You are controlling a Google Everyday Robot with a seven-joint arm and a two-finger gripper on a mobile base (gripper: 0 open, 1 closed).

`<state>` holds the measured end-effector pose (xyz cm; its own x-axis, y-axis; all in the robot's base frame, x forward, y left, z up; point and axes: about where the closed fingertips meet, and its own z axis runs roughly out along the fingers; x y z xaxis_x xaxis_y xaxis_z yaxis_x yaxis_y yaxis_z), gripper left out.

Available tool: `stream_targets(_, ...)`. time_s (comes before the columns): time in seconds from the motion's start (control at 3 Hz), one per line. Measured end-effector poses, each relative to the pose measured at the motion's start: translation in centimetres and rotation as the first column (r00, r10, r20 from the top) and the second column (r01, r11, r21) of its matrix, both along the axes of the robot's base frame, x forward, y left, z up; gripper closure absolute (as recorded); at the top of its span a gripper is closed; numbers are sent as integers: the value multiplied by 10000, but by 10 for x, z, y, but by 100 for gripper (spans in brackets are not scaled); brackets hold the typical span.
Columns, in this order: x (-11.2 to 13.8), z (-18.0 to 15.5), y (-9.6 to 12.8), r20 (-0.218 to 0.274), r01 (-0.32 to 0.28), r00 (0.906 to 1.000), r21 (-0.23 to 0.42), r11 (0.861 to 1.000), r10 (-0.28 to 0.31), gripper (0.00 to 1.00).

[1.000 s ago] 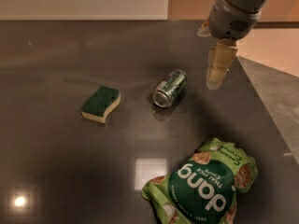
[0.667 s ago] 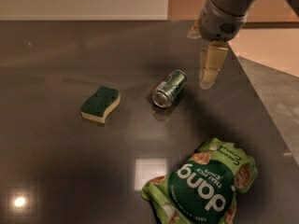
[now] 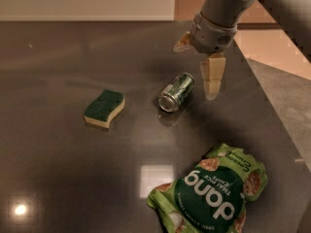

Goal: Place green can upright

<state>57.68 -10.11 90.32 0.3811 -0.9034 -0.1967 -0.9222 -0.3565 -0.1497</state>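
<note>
The green can (image 3: 176, 92) lies on its side on the dark table (image 3: 73, 169), its silver end facing the front left. My gripper (image 3: 195, 72) hangs just behind and to the right of the can, not touching it. It is open and empty. One pale finger (image 3: 212, 77) points down beside the can's far end; the other finger (image 3: 183, 41) shows only as a short stub behind the wrist.
A green-topped sponge (image 3: 104, 108) lies left of the can. A light green "dang" snack bag (image 3: 214, 195) lies at the front right. The table's right edge (image 3: 272, 110) runs diagonally close behind the gripper, with floor beyond.
The gripper has moved left and slightly down, closer to the can's far end. The can, sponge and bag have not moved.
</note>
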Motion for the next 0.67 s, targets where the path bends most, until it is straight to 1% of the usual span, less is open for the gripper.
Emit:
stream_targets(0.33, 0, -12, 11, 57, -1770, 9841, -477, 9831, 1775, 0)
stream_targets(0.67, 0, -23, 17, 86, -3161, 9477, -1117, 9421, 3190, 0)
